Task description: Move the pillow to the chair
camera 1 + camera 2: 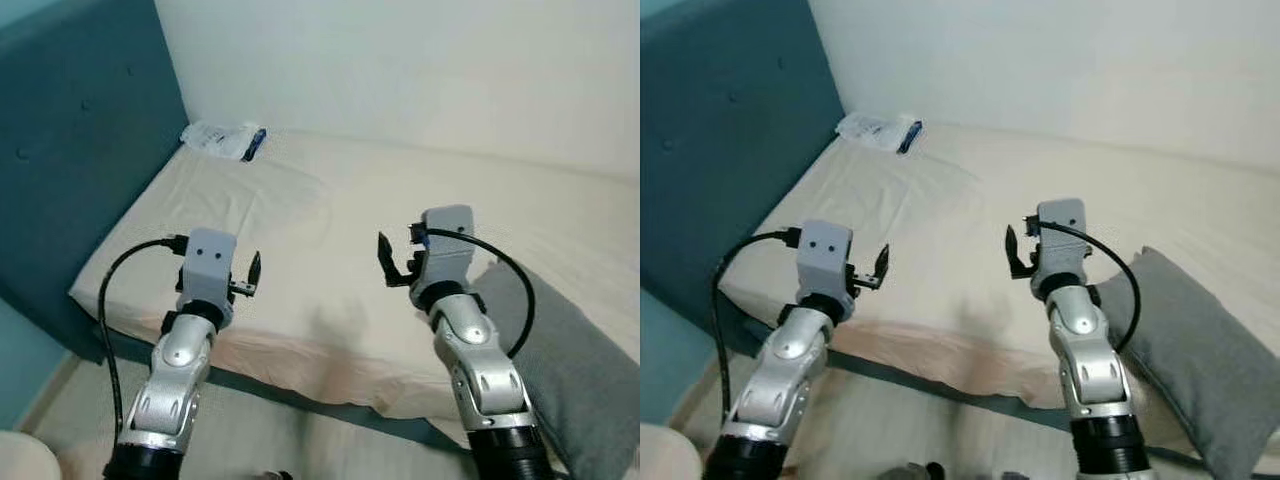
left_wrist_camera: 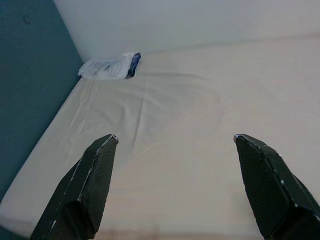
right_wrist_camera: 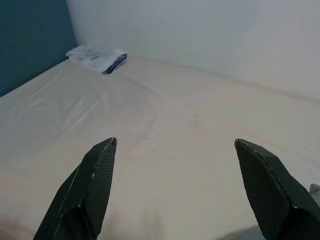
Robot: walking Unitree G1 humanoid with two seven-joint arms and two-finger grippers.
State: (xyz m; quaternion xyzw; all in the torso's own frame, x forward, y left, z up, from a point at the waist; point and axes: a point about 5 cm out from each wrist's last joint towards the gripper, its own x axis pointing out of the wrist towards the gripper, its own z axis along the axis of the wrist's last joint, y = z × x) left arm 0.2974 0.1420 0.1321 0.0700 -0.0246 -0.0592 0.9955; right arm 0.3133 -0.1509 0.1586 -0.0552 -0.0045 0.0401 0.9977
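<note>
A grey pillow (image 1: 565, 345) lies on the near right part of the bed, partly over its front edge. My right gripper (image 1: 398, 262) hovers open just to the left of the pillow, apart from it and holding nothing. Further left, my left gripper (image 1: 246, 278) is also open and empty, raised above the front edge of the mattress. Both wrist views look across the cream sheet between spread black fingers (image 2: 95, 170) (image 3: 92, 175). The chair cannot be made out from here.
The bed (image 1: 330, 200) has a cream sheet, with a teal padded headboard (image 1: 70, 150) on its left and a white wall behind. A white and blue plastic packet (image 1: 224, 139) lies in the far left corner. Pale floor (image 1: 280, 430) runs below the bed's front edge.
</note>
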